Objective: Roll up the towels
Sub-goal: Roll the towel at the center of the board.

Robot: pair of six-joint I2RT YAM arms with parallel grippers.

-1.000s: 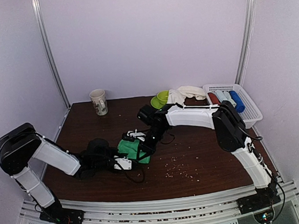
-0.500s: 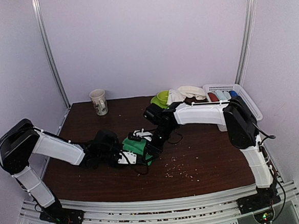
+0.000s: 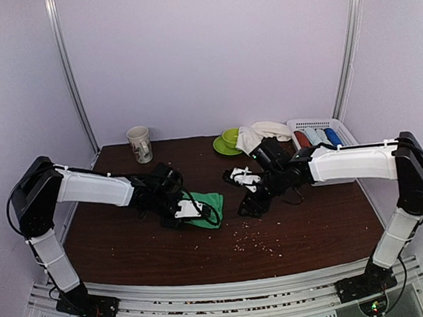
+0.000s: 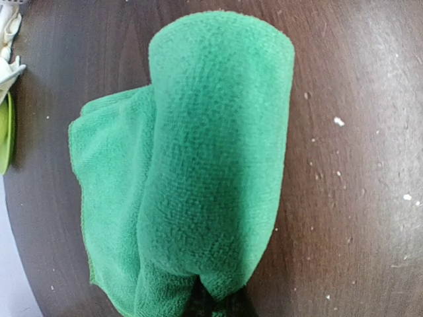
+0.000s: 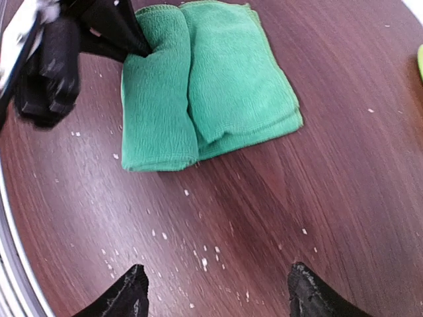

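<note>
The green towel (image 3: 213,202) lies on the dark table, folded, with one long side rolled over (image 5: 158,112). It takes up the middle and left of the left wrist view (image 4: 211,152). My left gripper (image 3: 180,208) is shut on one end of that roll (image 5: 142,46); only a dark sliver of its fingers (image 4: 215,307) shows under the cloth. To the right of the towel and apart from it, my right gripper (image 3: 248,205) stands open (image 5: 218,297) over bare wood with nothing between its fingertips. The cream-white towel (image 3: 264,131) lies bunched at the back.
A mug (image 3: 140,144) stands at the back left. A lime green dish (image 3: 228,140) sits beside the cream towel. A white basket (image 3: 318,120) at the back right holds red, pale blue and dark blue rolls. White crumbs (image 3: 253,239) dot the table's front middle.
My right gripper has let go of the green towel, opened and drawn back to the right. The left arm has carried the towel's end to the right and stretched out.
</note>
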